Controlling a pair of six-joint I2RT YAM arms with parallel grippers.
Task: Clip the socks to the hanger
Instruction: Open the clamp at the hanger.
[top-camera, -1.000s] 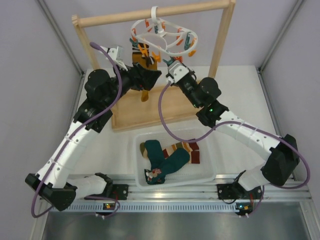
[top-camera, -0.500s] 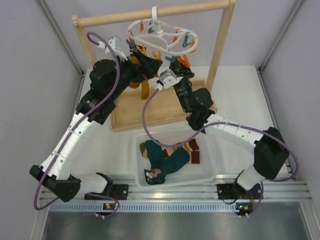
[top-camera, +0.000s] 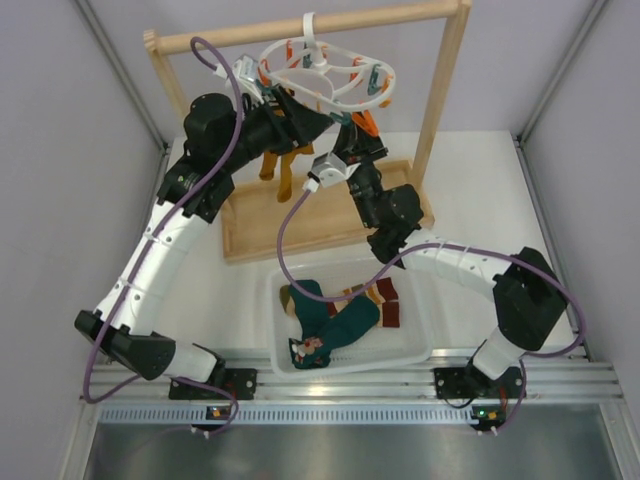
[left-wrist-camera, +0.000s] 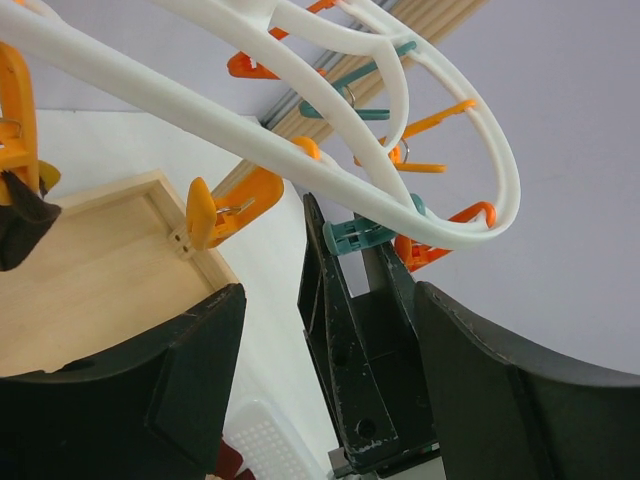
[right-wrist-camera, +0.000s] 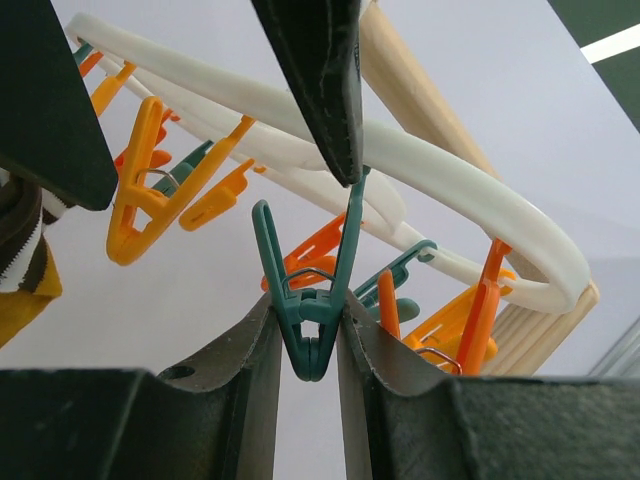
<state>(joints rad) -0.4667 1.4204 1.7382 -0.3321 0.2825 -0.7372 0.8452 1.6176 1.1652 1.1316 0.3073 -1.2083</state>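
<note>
The white ring hanger hangs from the wooden rail, with orange and teal clips under it. A striped sock hangs from an orange clip at the ring's left side. My right gripper is shut on a dangling teal clip, pinching it near its spring, just below the ring. My left gripper is open and empty under the ring, its fingers either side of the right gripper. Teal socks and a striped sock lie in the white basket.
The wooden rail frame stands on a wooden base board at the back. Both arms reach up under the rail, close together. The basket sits at the near middle of the white table.
Both grippers have risen towards the hanger. The left one moved up and right under the ring. The right one turned and stayed shut on the teal clip.
</note>
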